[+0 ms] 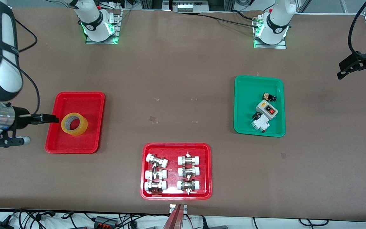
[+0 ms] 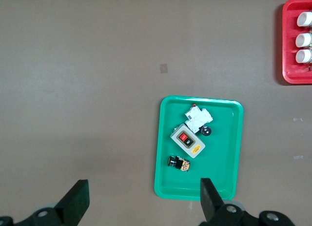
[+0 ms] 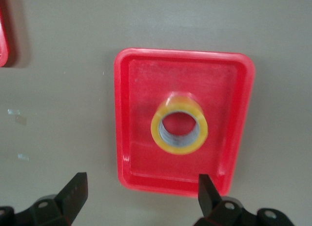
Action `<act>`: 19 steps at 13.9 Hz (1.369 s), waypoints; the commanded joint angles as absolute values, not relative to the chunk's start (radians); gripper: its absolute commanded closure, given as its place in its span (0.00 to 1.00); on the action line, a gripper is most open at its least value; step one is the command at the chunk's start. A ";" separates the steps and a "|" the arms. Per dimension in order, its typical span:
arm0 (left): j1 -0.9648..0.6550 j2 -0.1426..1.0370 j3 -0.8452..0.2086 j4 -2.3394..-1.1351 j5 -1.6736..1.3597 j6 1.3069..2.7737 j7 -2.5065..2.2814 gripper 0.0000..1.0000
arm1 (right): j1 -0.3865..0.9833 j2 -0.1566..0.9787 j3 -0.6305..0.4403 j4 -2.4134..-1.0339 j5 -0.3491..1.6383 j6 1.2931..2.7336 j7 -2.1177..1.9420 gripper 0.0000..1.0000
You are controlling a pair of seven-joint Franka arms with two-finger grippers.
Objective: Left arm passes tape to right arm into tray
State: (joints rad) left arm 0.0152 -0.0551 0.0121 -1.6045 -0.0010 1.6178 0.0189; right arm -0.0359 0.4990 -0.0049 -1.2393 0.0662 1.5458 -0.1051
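One tape [image 1: 74,123] flat in tray [image 1: 75,145]; right tool [image 3: 139,196], left tool [image 2: 141,201] wide open, empty.

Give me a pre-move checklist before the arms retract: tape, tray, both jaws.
1. Tape in the plain red tray: ok, lying flat with its core hole up.
2. Tape fully inside the rim: ok, red floor shows all round it in the right wrist view.
3. Right gripper released: ok, jaws open, nothing between them, held above the tray's edge.
4. Left gripper empty: ok, jaws open, nothing held, up over the table beside the green tray.
5. Green tray and fittings tray undisturbed: cannot tell from one moment; both sit flat with their contents inside.
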 commanded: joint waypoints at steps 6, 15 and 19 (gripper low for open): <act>0.015 -0.066 0.015 -1.611 0.003 1.621 0.021 0.00 | -0.032 0.456 -0.025 -1.100 0.000 1.431 0.034 0.00; 0.015 -0.066 0.014 -1.611 0.003 1.621 0.018 0.00 | -0.029 0.238 -0.018 -1.345 -0.037 1.623 0.015 0.00; 0.015 -0.067 0.015 -1.612 0.003 1.620 0.018 0.00 | -0.031 0.126 -0.017 -1.546 -0.035 1.701 -0.020 0.00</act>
